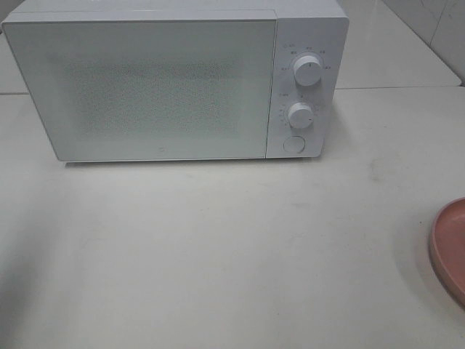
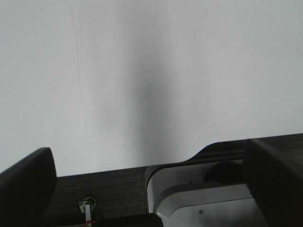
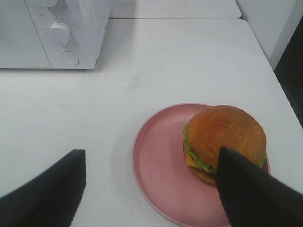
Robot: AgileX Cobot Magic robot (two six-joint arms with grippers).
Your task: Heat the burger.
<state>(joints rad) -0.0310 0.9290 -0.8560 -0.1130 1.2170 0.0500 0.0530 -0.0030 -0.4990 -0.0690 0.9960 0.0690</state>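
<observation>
The burger [image 3: 225, 132], with a golden-brown bun, green lettuce and yellow cheese, sits on the right half of a pink plate [image 3: 158, 161] in the right wrist view. My right gripper [image 3: 151, 189] hangs above the plate, open, with one dark finger [image 3: 246, 189] in front of the burger's near side and the other [image 3: 52, 189] over bare table. Nothing is held. My left gripper [image 2: 149, 187] is open over bare white table, with both dark fingers [image 2: 26, 184] showing at the frame's lower corners. Neither gripper appears in the exterior high view, where only the plate's rim [image 1: 447, 247] shows at the right edge.
A white microwave [image 1: 145, 87] stands at the back of the table with its door shut. On its right panel are two knobs [image 1: 308, 70] and a round button [image 1: 293, 144]. The microwave [image 3: 52, 33] also shows beyond the plate. The table edge [image 3: 279, 90] runs close to the plate.
</observation>
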